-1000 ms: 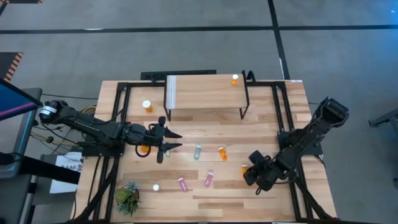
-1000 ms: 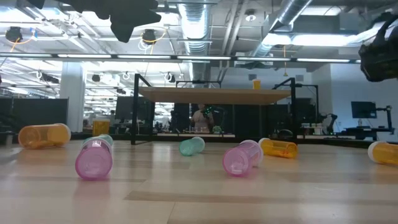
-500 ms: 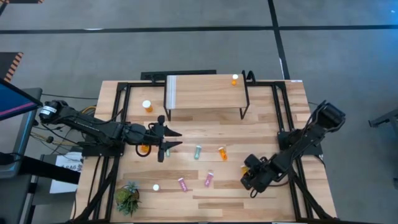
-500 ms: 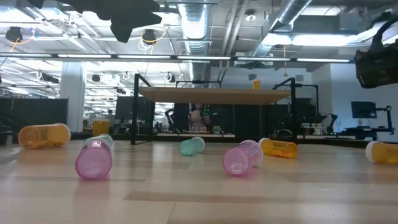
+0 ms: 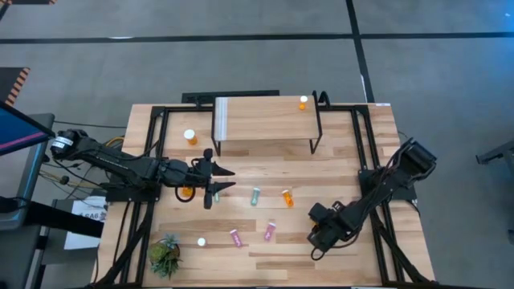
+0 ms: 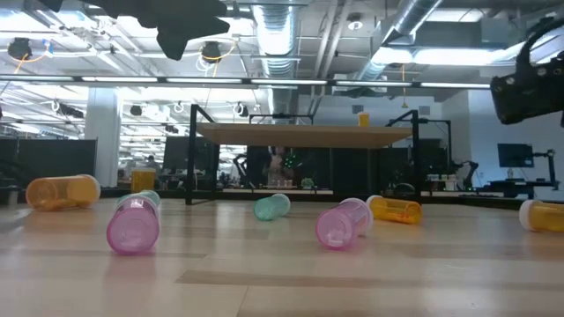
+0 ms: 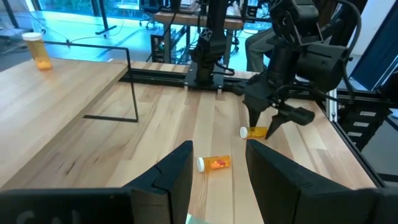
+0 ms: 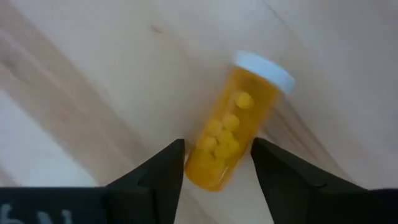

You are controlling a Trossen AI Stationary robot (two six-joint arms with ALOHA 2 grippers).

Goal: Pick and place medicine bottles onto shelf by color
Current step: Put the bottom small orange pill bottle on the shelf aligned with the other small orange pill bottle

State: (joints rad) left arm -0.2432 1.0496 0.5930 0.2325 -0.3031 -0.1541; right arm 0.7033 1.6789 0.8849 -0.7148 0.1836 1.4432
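Orange bottle (image 8: 233, 121) lying below right end effector (image 8: 217, 171), between open fingers.

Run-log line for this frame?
right tool: open, straddling lying orange bottle | left tool: open, idle mid-table | shelf: one orange bottle
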